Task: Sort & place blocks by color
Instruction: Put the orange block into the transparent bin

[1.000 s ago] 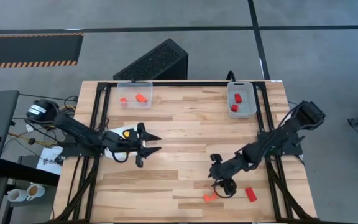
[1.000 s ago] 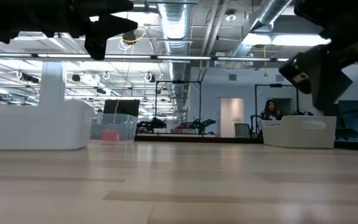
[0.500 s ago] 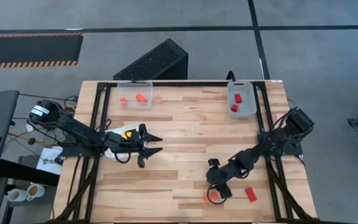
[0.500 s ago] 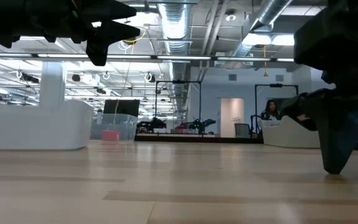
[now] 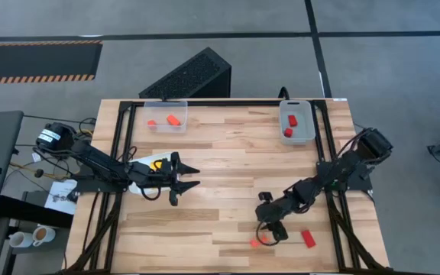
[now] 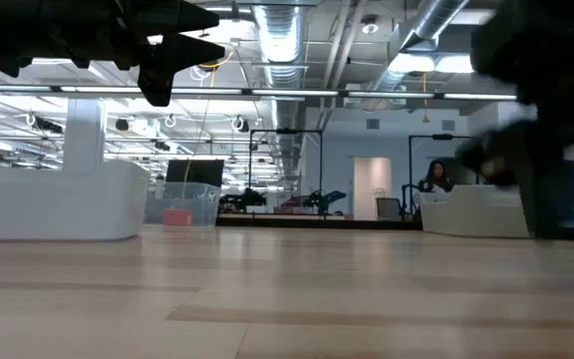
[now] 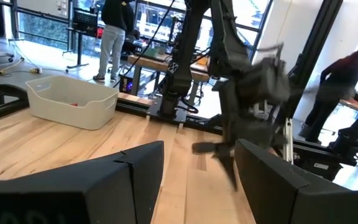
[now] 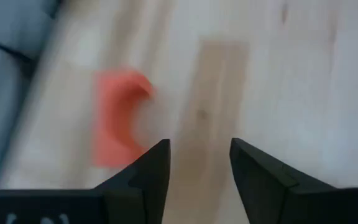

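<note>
The wooden table (image 5: 228, 164) carries a clear bin and an opaque pale one at its far edge. The left bin (image 5: 166, 116) holds two orange blocks (image 5: 174, 120), and the right bin (image 5: 297, 122) holds two red blocks (image 5: 292, 120), so a part of the sorting looks done. Two blocks are left on the bare wood near the front right corner: a red bar (image 5: 308, 238) and, just beside the right gripper, an orange arch block (image 5: 257, 242). Something yellow (image 5: 156, 163) shows under the left arm, beside a white thing, but I cannot tell what it is.

The right gripper (image 5: 273, 231) hangs low over the table next to the arch. In the right wrist view its two fingers (image 8: 145, 177) stand apart with only bare wood between them. The arch block (image 8: 118, 116) lies off to one side of them, not touched, so the pincer is spread and holds nothing.

The left gripper (image 5: 187, 175) waits over the left middle of the table, its fingers spread and empty.
</note>
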